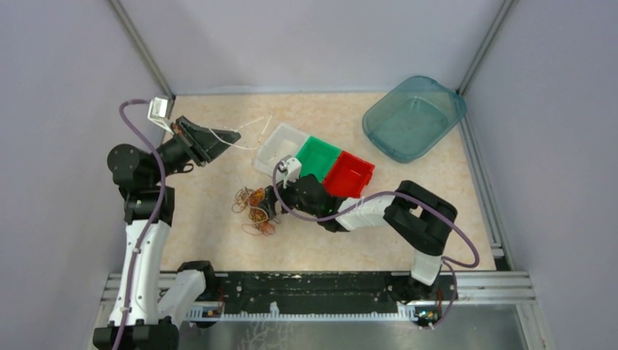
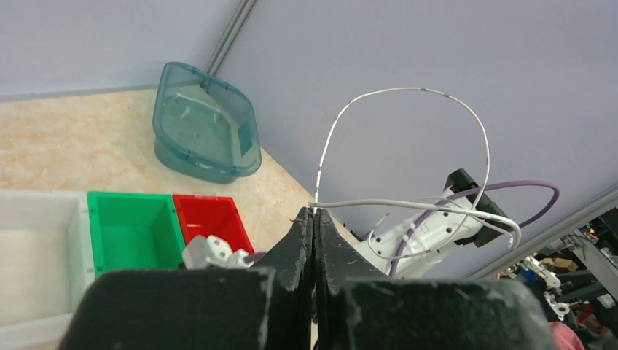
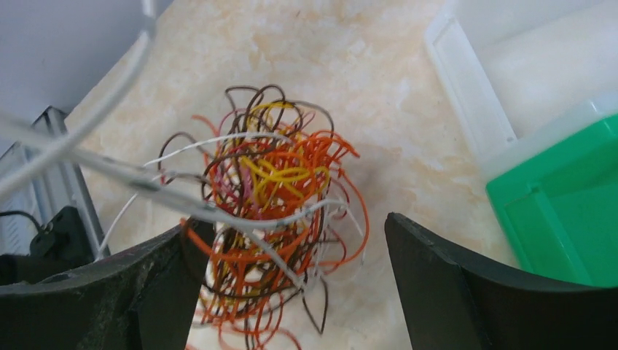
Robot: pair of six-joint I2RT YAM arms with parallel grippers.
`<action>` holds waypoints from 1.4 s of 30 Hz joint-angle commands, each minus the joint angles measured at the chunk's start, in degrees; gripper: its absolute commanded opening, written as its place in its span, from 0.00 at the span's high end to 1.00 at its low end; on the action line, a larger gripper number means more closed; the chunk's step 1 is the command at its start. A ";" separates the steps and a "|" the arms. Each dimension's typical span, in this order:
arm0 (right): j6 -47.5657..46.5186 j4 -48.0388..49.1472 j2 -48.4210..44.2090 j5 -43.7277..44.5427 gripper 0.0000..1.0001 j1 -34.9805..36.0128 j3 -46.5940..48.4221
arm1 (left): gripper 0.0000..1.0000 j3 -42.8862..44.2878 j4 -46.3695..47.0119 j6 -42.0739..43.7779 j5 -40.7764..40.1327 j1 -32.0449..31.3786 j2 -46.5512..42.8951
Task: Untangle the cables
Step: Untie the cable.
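Note:
The cables (image 1: 255,208) lie as one tangle of thin orange, red, yellow and brown loops left of the table's middle. In the right wrist view the tangle (image 3: 273,189) sits between the fingers of my right gripper (image 3: 295,222), which is open; the loops press against the left finger (image 3: 146,284) and stay apart from the right one. My right gripper (image 1: 271,204) is low at the pile's right side. A thin white cable (image 2: 408,91) rises out of the pile to my left gripper (image 2: 314,215), shut on its end and held high at the back left (image 1: 235,136).
A white tray (image 1: 280,142), a green bin (image 1: 321,157) and a red bin (image 1: 350,173) stand in a row just behind the right arm. A teal plastic tub (image 1: 414,117) sits at the back right. Grey walls enclose the table.

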 commanded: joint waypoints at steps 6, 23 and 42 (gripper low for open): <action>-4.81 0.98 6.64 8.80 0.14 3.62 7.68 | 1.00 8.44 2.90 -0.69 0.10 0.33 1.22; -7.92 0.84 4.93 21.54 0.27 4.99 -1.64 | 1.00 26.18 -4.81 8.71 -6.98 0.45 5.93; -5.46 5.29 -9.24 15.76 0.09 5.03 2.25 | 1.00 15.99 -4.22 6.88 -4.51 0.36 3.33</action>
